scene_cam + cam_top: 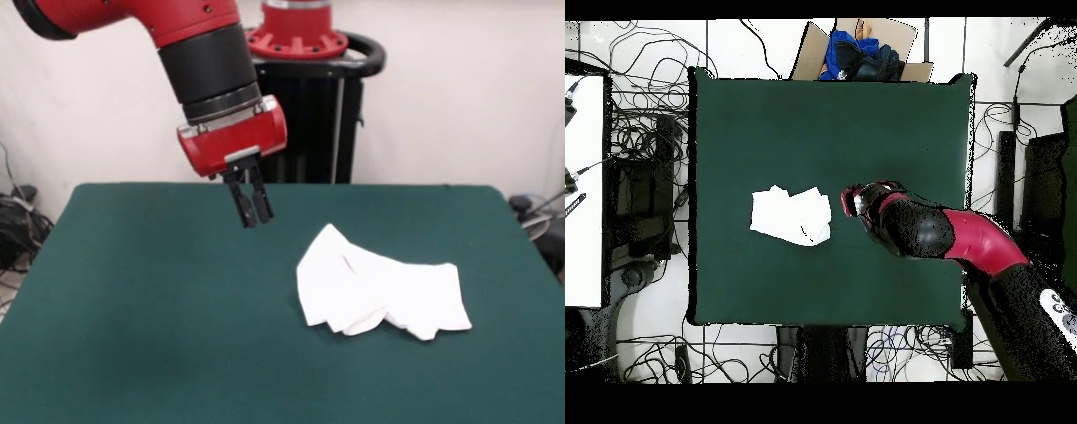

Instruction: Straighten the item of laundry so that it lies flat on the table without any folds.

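The item of laundry (380, 293) is a small white shirt lying bunched and folded over itself on the dark green table (159, 336), right of centre in the front view. Only plain white cloth shows, with overlapping layers along its near edge. In the overhead view the item of laundry (792, 215) lies left of the table (865, 110) centre. My gripper (252, 208) hangs in the air above the table, up and to the left of the shirt, apart from it. Its two black fingers stand close together with nothing between them. Overhead, my gripper (853, 200) is just right of the shirt, mostly hidden by the arm.
A cardboard box (865, 45) holding blue and dark cloth sits beyond the table's top edge in the overhead view. Cables cover the floor around the table. A white surface (583, 190) stands at the left.
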You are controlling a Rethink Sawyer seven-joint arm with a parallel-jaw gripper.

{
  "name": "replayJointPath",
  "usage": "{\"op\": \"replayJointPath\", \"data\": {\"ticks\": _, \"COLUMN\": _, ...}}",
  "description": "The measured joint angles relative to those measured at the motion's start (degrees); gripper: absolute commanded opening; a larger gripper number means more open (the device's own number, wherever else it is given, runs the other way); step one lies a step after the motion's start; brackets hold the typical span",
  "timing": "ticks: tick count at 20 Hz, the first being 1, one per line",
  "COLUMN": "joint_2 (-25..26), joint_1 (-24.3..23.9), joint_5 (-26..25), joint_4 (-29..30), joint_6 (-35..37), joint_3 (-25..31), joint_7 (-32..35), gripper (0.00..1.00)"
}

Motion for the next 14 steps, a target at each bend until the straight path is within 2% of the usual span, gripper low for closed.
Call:
{"op": "replayJointPath", "data": {"ticks": 8, "joint_2": 1.4, "joint_1": 0.0, "joint_5": -3.6, "joint_4": 0.0, "joint_6": 0.0, "joint_3": 0.1, "joint_7": 0.0, "gripper": 0.0}}
{"op": "replayJointPath", "data": {"ticks": 14, "joint_2": 4.8, "joint_1": -1.1, "joint_5": -5.7, "joint_4": 0.0, "joint_6": 0.0, "joint_3": 1.0, "joint_7": 0.0, "gripper": 0.0}}
